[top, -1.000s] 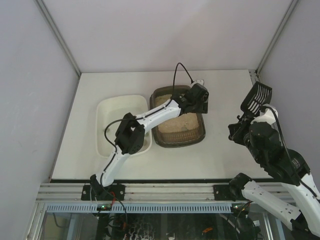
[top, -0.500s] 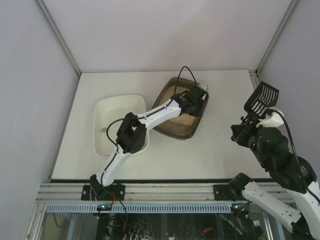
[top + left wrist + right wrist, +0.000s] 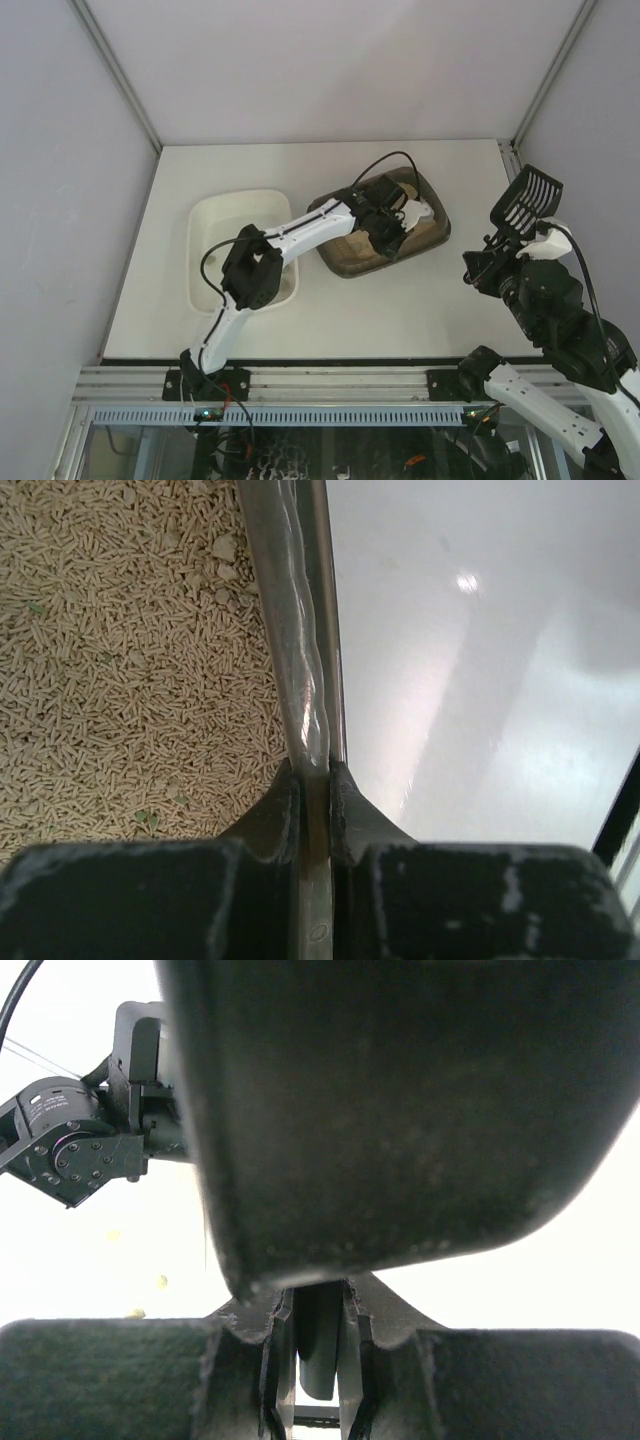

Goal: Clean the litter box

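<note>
Plainly, the left end effector (image 3: 314, 777) pinches the litter box (image 3: 292, 630) by its rim, fingers astride it.

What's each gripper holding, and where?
Left gripper: shut on the thick rim of the dark brown-grey plastic litter box. Right gripper: shut on the handle of the black slotted plastic scoop.

From high at the near edge, looks down over the whole table (image 3: 420, 310). Left wrist: hugs the litter box (image 3: 300, 660) rim, shared with overhead. Right wrist: faces the scoop (image 3: 400, 1110) closely.
</note>
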Motion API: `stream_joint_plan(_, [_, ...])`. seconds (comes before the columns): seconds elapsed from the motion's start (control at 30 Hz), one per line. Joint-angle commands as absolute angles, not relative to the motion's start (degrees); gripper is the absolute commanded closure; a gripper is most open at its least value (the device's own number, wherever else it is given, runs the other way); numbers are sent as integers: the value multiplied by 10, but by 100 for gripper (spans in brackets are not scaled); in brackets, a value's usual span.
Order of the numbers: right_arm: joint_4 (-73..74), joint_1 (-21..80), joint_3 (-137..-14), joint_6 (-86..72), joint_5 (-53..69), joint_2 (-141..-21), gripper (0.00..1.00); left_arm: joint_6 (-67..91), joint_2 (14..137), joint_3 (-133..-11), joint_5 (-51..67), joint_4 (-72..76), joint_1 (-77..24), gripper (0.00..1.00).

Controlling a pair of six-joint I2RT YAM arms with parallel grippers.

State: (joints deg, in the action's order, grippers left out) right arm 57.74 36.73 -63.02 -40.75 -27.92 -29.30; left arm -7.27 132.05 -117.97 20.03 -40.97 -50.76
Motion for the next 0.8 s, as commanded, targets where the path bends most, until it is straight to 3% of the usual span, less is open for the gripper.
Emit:
stream_joint_plan(0.0, [546,364,-632,-409,-268,-281,100,-288,1241,-1145,319,-551,-531,100])
stream_joint_plan(0.27, [549,364,-632,-414,-256,-286,100,-618,1215,-1138,328,-801,-536,100])
stream_joint_plan(0.77, [565,364,-623,-427,-266,-274,100,-1032,1099,-974,180,-812,-552,100])
